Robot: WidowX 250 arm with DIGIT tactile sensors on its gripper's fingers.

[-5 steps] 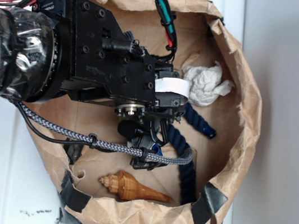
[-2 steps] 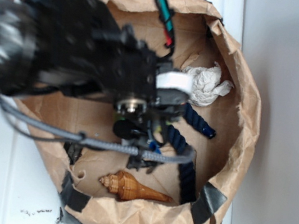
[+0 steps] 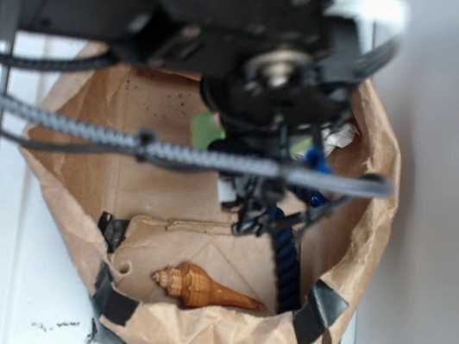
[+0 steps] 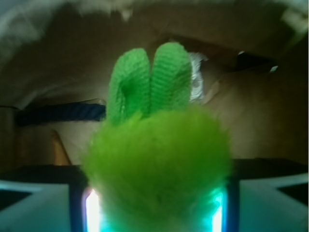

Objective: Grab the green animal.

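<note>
we see the gripper (image 4: 154,203) pinching the green animal (image 4: 157,169): in the wrist view the fuzzy lime body fills the gap between the two fingers (image 4: 41,205), pressed against both, with light glowing through the fur at each side. two smoother, knitted green limbs stand up from the top of the body, side by side and touching.

in the exterior view the arm (image 3: 168,5) is large and blurred across the top of the frame, over the brown paper bag (image 3: 359,236). only small green patches of the green animal (image 3: 207,129) show past the black gripper (image 3: 260,142) body, so from that view alone we cannot tell how high it sits over the bag floor.

a grey braided cable (image 3: 171,152) crosses the bag from left to right. the dark blue rope (image 3: 287,264) lies along the right inner side of the bag. the brown spiral shell (image 3: 202,288) lies on the bag floor at the near edge, well apart from the gripper. a bit of the white paper wad (image 3: 340,137) shows at the right, mostly hidden by the arm.
</note>
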